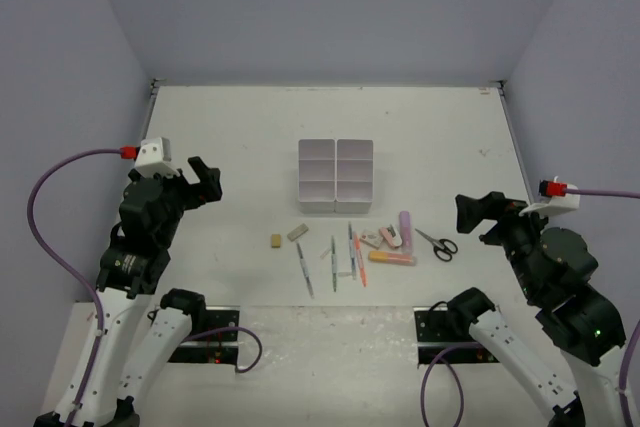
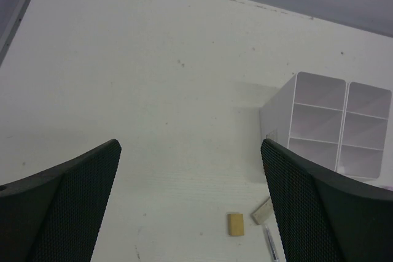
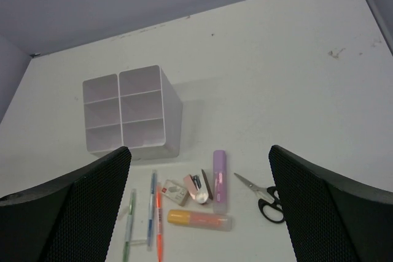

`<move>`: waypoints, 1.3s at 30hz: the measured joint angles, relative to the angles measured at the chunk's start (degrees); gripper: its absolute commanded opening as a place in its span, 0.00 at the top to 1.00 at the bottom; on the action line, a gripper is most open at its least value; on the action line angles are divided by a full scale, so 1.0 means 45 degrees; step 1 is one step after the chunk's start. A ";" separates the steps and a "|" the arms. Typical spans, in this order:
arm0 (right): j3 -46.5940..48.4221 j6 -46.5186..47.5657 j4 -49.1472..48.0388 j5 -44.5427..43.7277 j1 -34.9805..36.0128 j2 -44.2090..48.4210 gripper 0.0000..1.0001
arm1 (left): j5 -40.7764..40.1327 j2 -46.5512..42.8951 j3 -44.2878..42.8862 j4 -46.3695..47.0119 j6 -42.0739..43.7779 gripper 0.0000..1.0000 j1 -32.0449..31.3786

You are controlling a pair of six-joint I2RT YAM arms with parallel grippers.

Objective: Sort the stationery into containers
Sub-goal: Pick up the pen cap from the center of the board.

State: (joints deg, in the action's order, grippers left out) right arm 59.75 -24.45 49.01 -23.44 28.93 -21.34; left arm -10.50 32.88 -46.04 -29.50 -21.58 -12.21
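The white six-compartment organizer (image 1: pixel 335 175) stands mid-table, all its cells empty; it also shows in both wrist views (image 2: pixel 331 121) (image 3: pixel 126 111). In front of it lies the stationery: a tan eraser (image 1: pixel 274 240) (image 2: pixel 236 223), a grey eraser (image 1: pixel 297 232), thin pens (image 1: pixel 333 263) (image 3: pixel 152 210), an orange pen (image 3: pixel 158 219), a pink-purple marker (image 1: pixel 406 227) (image 3: pixel 219 176), an orange marker (image 1: pixel 392 258) (image 3: pixel 199 219) and black-handled scissors (image 1: pixel 437 244) (image 3: pixel 264 196). My left gripper (image 1: pixel 200 182) (image 2: pixel 190 146) hovers open, left of the organizer. My right gripper (image 1: pixel 480 215) (image 3: pixel 199 150) hovers open, right of the scissors. Neither holds anything.
A small boxed eraser (image 3: pixel 175 192) and a pink stapler-like item (image 3: pixel 198 187) lie among the markers. Grey walls close the table (image 1: pixel 230 127) at the back and both sides. Cables trail from both arms.
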 measured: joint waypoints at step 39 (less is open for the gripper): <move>-0.0364 -0.3592 -0.2438 0.2719 0.5389 -1.0409 0.57 | 0.0547 0.0373 0.0000 0.0036 0.0029 0.00 0.0004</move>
State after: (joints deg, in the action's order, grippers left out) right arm 58.11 -40.61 38.04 -11.20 53.18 -68.18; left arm -8.04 34.56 -46.04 -29.33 -21.45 -12.19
